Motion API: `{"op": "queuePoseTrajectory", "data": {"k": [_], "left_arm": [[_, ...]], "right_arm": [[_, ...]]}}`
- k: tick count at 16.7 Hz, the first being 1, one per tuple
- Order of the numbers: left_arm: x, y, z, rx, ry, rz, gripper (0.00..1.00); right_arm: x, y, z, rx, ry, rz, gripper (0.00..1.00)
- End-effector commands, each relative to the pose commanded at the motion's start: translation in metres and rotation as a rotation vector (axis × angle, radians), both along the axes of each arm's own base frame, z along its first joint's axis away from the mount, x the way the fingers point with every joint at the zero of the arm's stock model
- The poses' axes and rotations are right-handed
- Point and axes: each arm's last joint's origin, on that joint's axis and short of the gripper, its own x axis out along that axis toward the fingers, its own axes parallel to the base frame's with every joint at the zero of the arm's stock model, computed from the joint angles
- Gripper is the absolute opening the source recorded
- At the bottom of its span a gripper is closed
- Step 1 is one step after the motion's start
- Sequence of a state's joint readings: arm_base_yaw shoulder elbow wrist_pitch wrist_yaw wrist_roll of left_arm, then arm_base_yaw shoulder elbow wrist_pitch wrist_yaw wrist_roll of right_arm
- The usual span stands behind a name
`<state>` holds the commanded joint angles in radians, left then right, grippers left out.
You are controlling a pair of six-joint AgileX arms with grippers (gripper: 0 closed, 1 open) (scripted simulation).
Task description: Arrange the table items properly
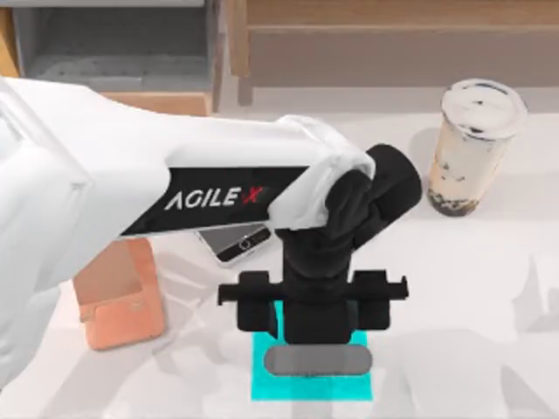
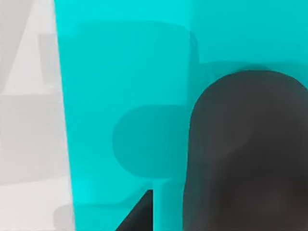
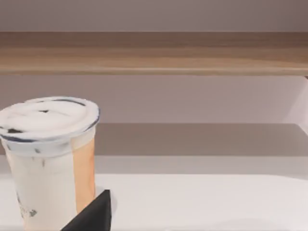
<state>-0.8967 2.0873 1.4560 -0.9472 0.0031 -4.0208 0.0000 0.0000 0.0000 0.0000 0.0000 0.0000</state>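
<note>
Left gripper (image 1: pixel 316 349): low over flat cyan square mat (image 1: pixel 267 377), fingers' spread unclear.
Small black oval computer mouse (image 2: pixel 245 154): on mat.
Risk: dragged askew at release.

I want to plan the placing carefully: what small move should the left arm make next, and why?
Probably let go of the mouse and raise the left tool clear. The computer mouse is over the cyan mat, and its shadow in the left wrist view meets its edge, so it seems already resting there.
</note>
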Motion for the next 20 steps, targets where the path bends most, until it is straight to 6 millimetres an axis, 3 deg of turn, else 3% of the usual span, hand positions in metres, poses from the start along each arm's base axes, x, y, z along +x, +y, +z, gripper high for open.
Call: {"op": "queuePoseTrajectory", "data": {"k": [12, 20], "left_arm": [[0.004, 0.000, 0.004, -0.007, -0.012, -0.019, 1.00], [0.047, 0.006, 0.026, -0.015, -0.074, -0.409, 1.00]], "right_arm": [[0.000, 0.000, 0.000, 0.000, 0.000, 0.000, 1.00], [0.000, 0.000, 0.000, 0.000, 0.000, 0.000, 1.00]]}}
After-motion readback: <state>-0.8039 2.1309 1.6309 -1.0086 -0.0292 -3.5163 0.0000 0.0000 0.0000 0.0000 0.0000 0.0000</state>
